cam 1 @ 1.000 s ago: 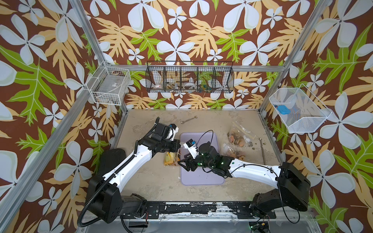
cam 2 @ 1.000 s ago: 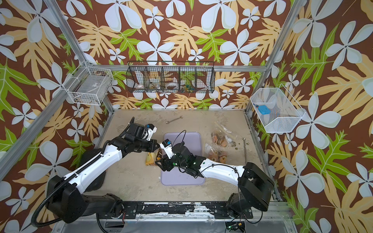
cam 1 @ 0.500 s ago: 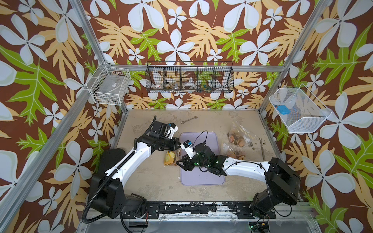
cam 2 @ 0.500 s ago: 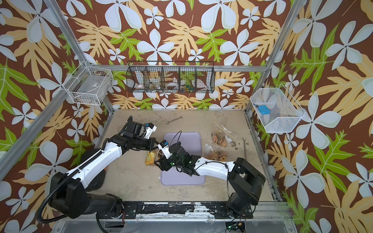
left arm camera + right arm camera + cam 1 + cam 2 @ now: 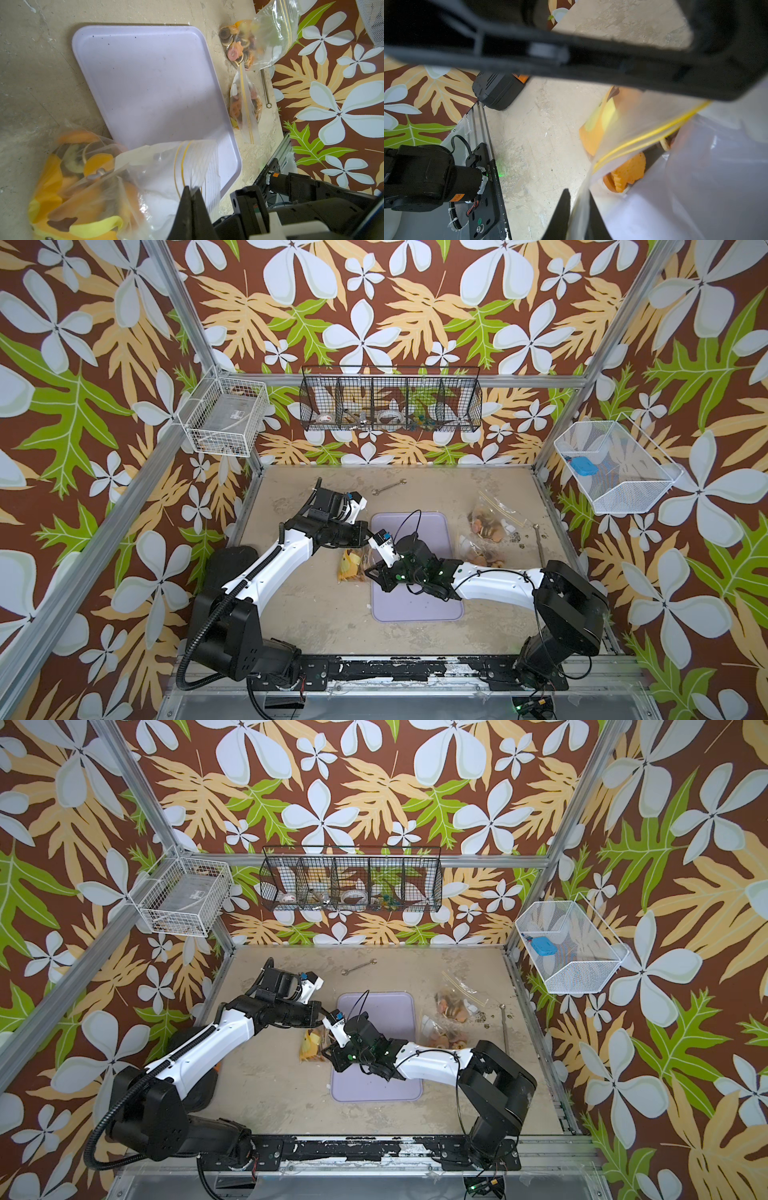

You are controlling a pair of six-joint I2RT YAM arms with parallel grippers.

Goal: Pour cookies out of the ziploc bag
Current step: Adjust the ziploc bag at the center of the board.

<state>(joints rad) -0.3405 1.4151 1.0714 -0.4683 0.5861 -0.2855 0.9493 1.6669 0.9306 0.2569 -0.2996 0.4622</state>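
Rim of ziploc bag [image 5: 158, 166] pinched by left pincer [image 5: 192, 192] and right pincer [image 5: 578, 193]; cookies [image 5: 97, 162] inside; bag at lilac tray [image 5: 145, 83] edge.

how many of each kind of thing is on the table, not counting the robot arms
cookie bag: 3
tray: 1
wrench: 1
metal rod: 1
total: 6

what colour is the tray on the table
Pale lilac; the tray shows best in the left wrist view.
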